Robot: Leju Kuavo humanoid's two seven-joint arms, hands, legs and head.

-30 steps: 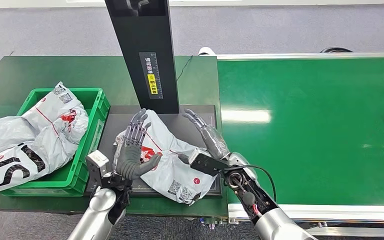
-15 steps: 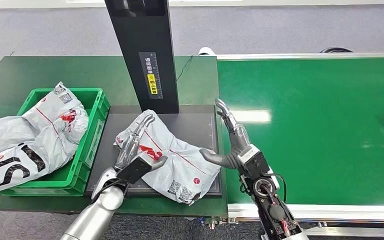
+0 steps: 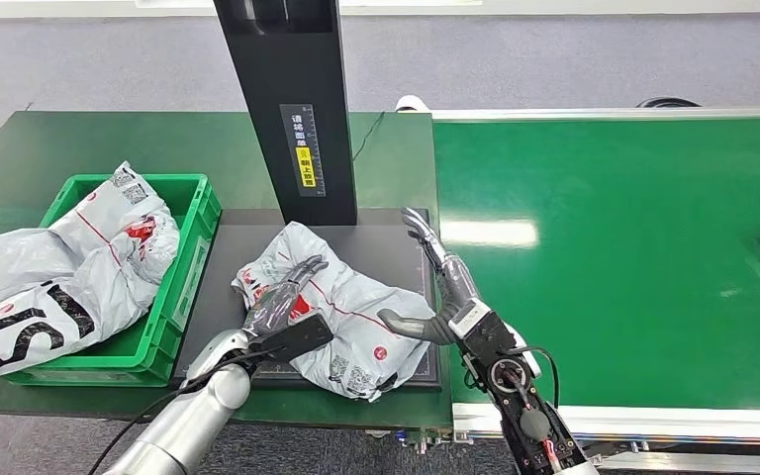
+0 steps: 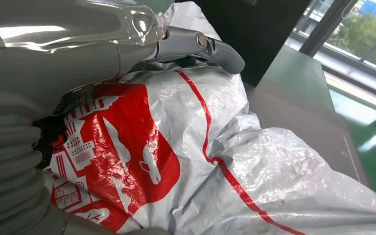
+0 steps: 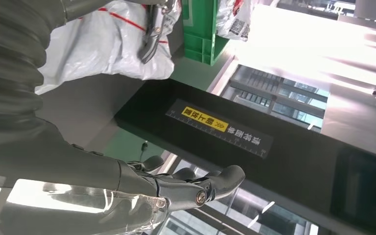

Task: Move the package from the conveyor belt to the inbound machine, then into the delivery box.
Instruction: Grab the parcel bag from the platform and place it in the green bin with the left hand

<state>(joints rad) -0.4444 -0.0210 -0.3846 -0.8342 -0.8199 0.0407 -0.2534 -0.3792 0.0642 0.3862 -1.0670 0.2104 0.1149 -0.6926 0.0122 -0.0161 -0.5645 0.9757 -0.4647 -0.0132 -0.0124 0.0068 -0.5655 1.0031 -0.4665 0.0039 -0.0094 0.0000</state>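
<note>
The package (image 3: 341, 312), a grey bag with red print, lies on the dark plate of the inbound machine (image 3: 381, 242), between both robot hands. The left robot hand (image 3: 282, 302) rests flat on its near side, fingers extended, gripping nothing. The right robot hand (image 3: 435, 287) stands open just beside its other edge, thumb touching it.

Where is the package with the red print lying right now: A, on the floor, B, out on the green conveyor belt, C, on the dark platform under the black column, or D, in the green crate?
C: the package lies on the dark platform at the foot of the black column, with the left hand resting on it.
</note>
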